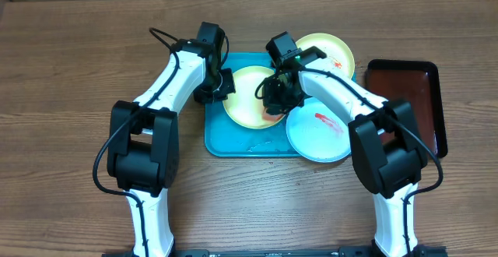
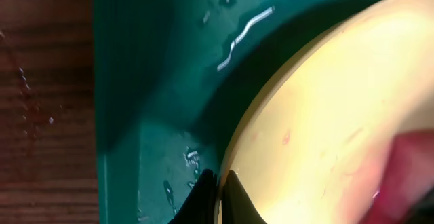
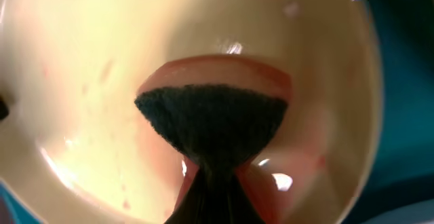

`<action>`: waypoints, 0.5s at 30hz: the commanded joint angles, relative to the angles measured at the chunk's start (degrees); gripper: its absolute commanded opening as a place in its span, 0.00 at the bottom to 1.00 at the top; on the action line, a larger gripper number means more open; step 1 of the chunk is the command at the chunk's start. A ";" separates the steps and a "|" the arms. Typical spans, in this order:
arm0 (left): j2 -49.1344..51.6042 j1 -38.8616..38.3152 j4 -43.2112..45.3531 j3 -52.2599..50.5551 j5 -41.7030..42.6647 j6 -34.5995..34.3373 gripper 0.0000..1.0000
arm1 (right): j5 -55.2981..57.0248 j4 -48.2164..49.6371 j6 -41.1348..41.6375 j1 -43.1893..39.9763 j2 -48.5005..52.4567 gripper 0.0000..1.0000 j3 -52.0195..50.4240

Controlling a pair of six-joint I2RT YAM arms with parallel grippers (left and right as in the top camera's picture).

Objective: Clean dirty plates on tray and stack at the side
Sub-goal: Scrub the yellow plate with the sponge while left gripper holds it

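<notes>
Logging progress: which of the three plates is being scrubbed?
The central yellow plate, sponge pressed on it, left fingers pinching its rim; the other two sit unattended.

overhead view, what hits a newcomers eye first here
On the turquoise rectangular plastic tray, the left gripper pinches the rim of a pale yellow round plastic plate while the right gripper presses a dark-faced pink sponge into it. Beside it, a light blue plate bears a red sauce smear.
</notes>
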 commanded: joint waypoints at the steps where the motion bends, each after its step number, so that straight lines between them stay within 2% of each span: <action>1: 0.92 1.55 1.25 0.81 -0.83 -2.71 0.04 | -2.80 -0.02 -0.24 1.84 0.48 0.04 -0.42; 15: 0.92 2.34 -1.42 0.81 -0.31 -1.86 0.05 | 12.11 6.62 1.73 -1.38 0.63 0.04 -0.42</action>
